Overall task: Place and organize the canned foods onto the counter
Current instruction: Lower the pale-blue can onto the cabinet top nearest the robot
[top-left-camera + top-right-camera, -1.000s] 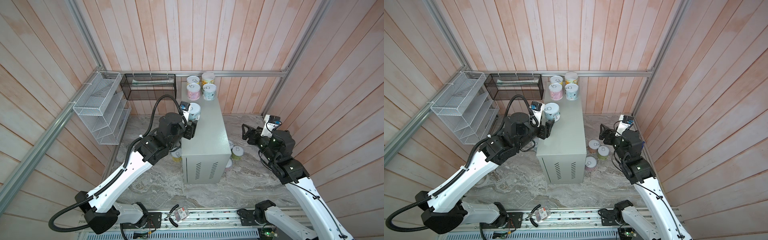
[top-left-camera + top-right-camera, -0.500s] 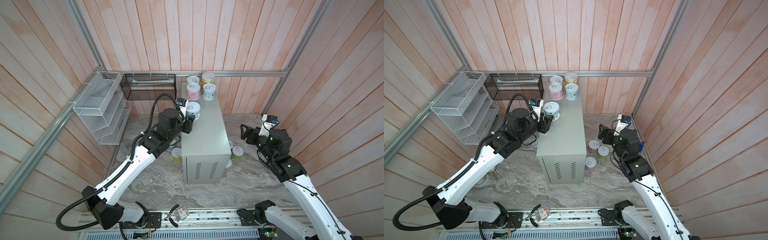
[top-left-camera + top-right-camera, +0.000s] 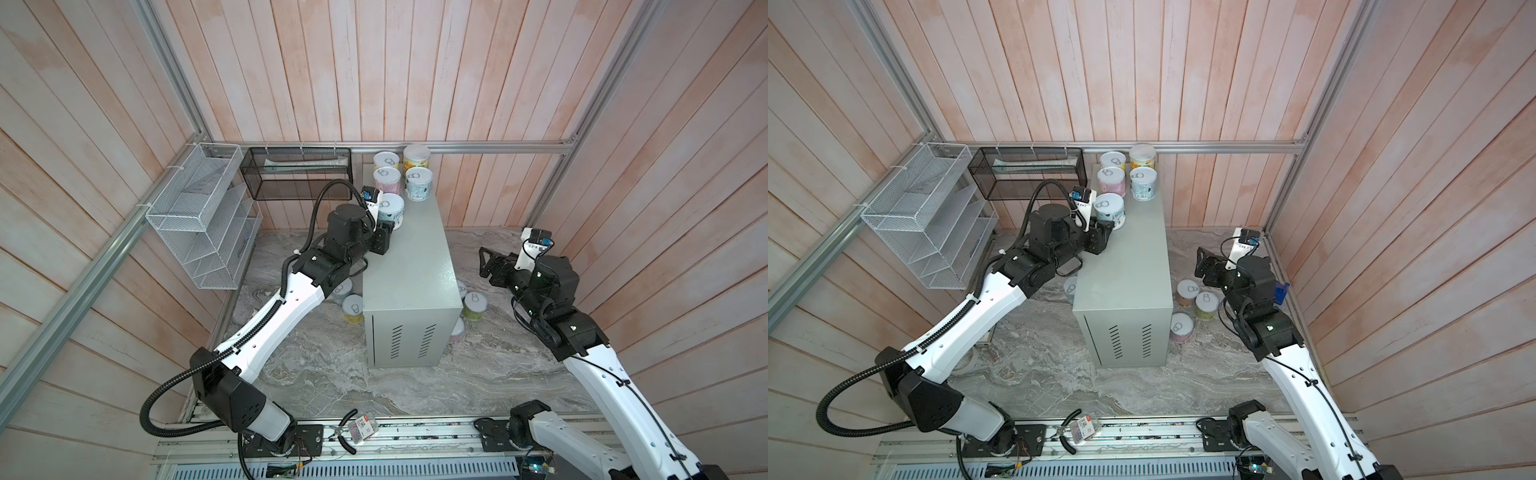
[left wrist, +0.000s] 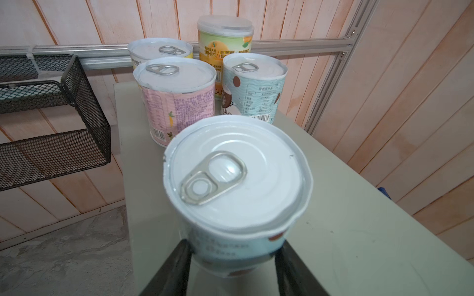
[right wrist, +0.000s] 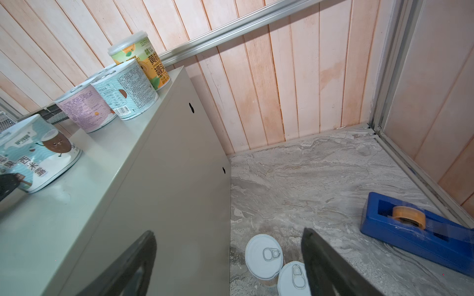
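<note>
My left gripper (image 3: pixel 388 232) (image 3: pixel 1106 228) (image 4: pixel 234 246) is shut on a pale-blue can (image 3: pixel 391 210) (image 3: pixel 1109 208) (image 4: pixel 236 174), fingers against both its sides, on the left rear of the counter (image 3: pixel 411 270) (image 3: pixel 1129 266). Behind it stand a pink can (image 3: pixel 387 178), another pale-blue can (image 3: pixel 419 183), a yellow can (image 3: pixel 385 158) and a taller green-yellow can (image 3: pixel 417 156). On the floor, cans lie left of the counter (image 3: pixel 352 309) and right of it (image 3: pixel 1187 291) (image 3: pixel 1206 303) (image 3: pixel 1181 326). My right gripper (image 3: pixel 484 264) (image 5: pixel 228 232) hangs open and empty above the right-hand ones.
A white wire rack (image 3: pixel 199 216) and a black mesh basket (image 3: pixel 297 172) hang on the left and back walls. A blue tape dispenser (image 5: pixel 410 230) sits on the marble floor near the right wall. Pliers and a small box (image 3: pixel 361 428) lie by the front rail.
My left arm has stretched further back along the counter and its jaws have narrowed onto the pale-blue can. The right arm has shifted slightly.
</note>
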You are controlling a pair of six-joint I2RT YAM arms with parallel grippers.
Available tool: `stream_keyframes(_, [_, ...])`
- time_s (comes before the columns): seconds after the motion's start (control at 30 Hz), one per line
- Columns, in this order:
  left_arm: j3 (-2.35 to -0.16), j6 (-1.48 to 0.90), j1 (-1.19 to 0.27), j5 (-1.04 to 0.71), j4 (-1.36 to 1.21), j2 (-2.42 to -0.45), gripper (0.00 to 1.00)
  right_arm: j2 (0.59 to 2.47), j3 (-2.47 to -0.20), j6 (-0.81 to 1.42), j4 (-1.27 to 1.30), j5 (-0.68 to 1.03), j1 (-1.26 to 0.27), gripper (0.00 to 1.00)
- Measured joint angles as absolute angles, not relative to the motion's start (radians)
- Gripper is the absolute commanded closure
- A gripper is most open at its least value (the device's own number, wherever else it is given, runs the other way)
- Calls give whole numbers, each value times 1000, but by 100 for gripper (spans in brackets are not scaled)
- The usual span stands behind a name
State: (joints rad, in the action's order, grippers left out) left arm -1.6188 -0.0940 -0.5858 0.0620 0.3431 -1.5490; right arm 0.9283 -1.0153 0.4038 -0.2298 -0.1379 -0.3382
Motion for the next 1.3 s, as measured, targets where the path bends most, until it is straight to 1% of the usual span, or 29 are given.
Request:
stream_keyframes(1.1, [-1696,-95,-526,48,325,-1648,46,958,-1008,400,-209,-157,-338,13])
stream_keyframes(1.3, [-1695,-94,-525,48,333,-1639,41,958,-1008,399,-210,-164,-338,13])
